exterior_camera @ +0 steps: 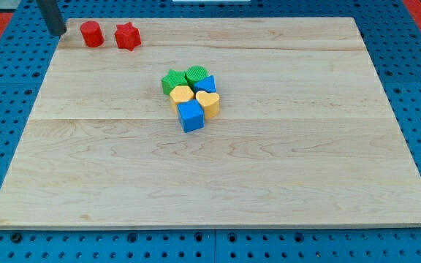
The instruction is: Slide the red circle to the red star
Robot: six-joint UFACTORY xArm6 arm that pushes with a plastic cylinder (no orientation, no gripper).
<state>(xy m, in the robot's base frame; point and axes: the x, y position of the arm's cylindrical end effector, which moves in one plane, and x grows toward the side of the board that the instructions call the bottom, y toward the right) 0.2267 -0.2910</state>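
The red circle (90,33) sits near the board's top left corner. The red star (127,35) sits just to its right, with a small gap between them. My tip (57,31) is at the board's top left edge, to the left of the red circle and apart from it. The rod rises out of the view's top.
A tight cluster sits near the board's middle: a green star (172,80), a green circle (196,74), a blue block (207,83), a yellow hexagon, a yellow heart and a blue cube (191,115). The wooden board (269,168) lies on a blue pegboard.
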